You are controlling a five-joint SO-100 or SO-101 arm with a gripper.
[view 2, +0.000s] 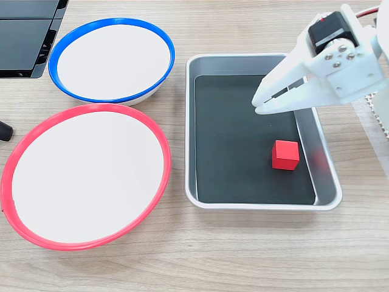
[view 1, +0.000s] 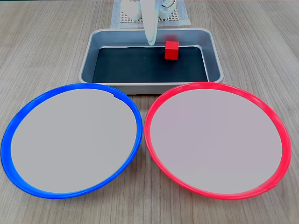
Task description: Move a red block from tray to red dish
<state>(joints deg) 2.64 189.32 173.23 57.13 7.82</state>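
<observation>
The red block [view 1: 171,50] [view 2: 285,154] rests on the black bottom of the tray [view 1: 149,87] [view 2: 190,121], close to one of its long walls. My white gripper [view 1: 152,42] [view 2: 256,106] hangs above the tray's middle, a short way from the block and not touching it. Its fingertips meet with nothing between them, so it is shut. The red dish [view 1: 215,140] [view 2: 85,176] sits beside the tray with nothing in it; it is at the lower right in one fixed view and the lower left in the other.
A blue-rimmed dish [view 1: 70,140] [view 2: 112,58] lies next to the red one, almost touching it. The arm's base stands on a white mesh pad [view 1: 180,17] behind the tray. A black panel [view 2: 27,36] fills a corner of the wooden table.
</observation>
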